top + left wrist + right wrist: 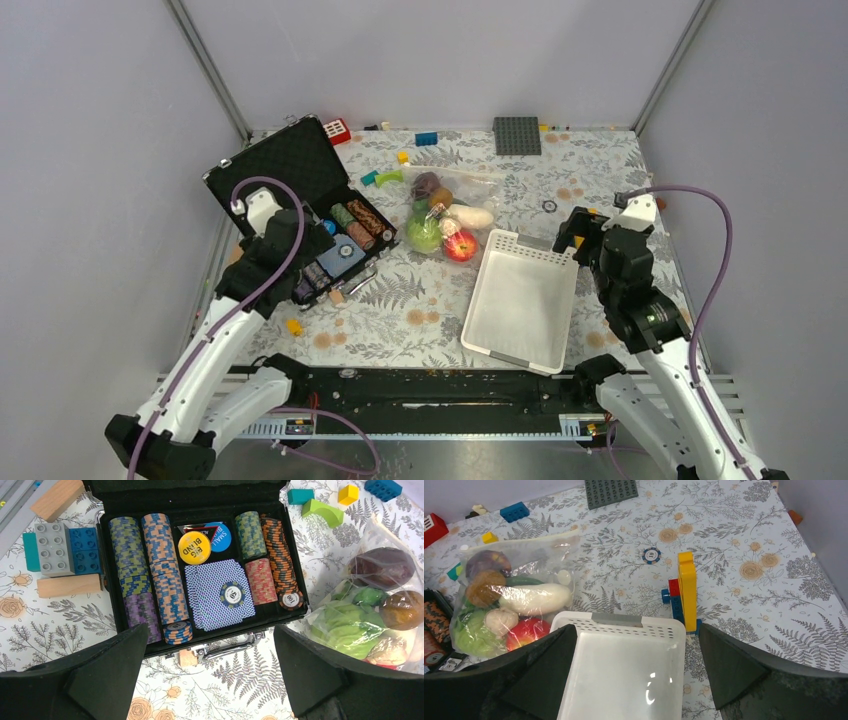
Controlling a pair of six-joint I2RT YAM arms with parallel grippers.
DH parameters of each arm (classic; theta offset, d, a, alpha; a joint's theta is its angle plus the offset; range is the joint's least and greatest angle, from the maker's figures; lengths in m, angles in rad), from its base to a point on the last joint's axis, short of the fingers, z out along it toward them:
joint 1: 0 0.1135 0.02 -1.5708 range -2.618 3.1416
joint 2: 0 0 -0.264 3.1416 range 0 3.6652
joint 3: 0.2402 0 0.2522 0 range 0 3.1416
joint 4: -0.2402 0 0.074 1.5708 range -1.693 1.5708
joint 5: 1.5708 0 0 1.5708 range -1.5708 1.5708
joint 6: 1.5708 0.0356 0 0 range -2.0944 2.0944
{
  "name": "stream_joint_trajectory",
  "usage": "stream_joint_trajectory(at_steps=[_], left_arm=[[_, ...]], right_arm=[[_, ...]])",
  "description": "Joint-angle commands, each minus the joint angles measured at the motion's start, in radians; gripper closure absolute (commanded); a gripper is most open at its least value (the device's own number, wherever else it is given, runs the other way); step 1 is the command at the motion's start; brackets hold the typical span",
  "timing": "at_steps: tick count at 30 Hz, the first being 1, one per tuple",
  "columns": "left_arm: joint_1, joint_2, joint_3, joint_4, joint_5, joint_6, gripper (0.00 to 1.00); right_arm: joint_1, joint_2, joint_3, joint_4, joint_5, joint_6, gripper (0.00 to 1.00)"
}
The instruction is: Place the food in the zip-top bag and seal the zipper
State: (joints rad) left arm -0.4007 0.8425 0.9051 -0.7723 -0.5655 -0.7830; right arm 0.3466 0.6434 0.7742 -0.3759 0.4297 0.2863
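L claw [211,632] & R claw [638,630] spread wide, empty; zip-top bag [482,186] w/ food [425,236] between case [288,162] & basket [522,246]

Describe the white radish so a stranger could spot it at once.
Start at the white basket; the clear zip-top bag lies off its far left corner. Inside, the white radish is the only long white piece in it.

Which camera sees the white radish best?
The right wrist camera: the white radish lies close and big inside the clear bag. The top camera shows it tiny; the left wrist camera does not clearly show it.
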Motion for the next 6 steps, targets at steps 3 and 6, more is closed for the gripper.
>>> stream_joint_trajectory(at_steps=[3, 6], left_arm=[[0.0, -0.003, -0.002, 0.062, 0.005, 0.027, 0.01], [0.001, -0.024, 0.002, 0.062, 0.012, 0.028, 0.01]], right_arm=[[-0.003, -0.015, -0.005, 0.034, -0.002, 0.002, 0.0], [-0.003, -0.002, 0.008, 0.025, -0.017, -0.002, 0.0]])
